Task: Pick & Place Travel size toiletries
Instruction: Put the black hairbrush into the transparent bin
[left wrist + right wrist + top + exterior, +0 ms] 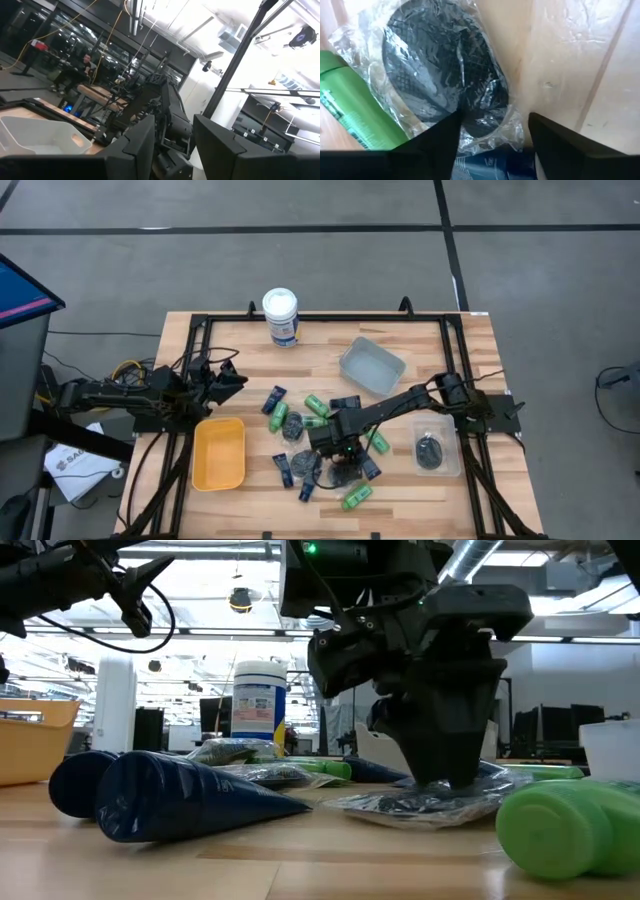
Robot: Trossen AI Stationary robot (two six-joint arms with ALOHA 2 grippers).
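low view puts a green bottle and navy tubes nearest on the counter; just behind, the right gripper presses on a bagged black mesh oval, jaws apart astride its edge. far back, the left gripper hovers, jaws partly open, empty.

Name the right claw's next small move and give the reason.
Probably close on the bagged dark mesh oval, then lift. The right claw is down at the table with its fingers apart, straddling the oval's edge in its clear wrap. A green bottle lies right beside it, so lift straight up.
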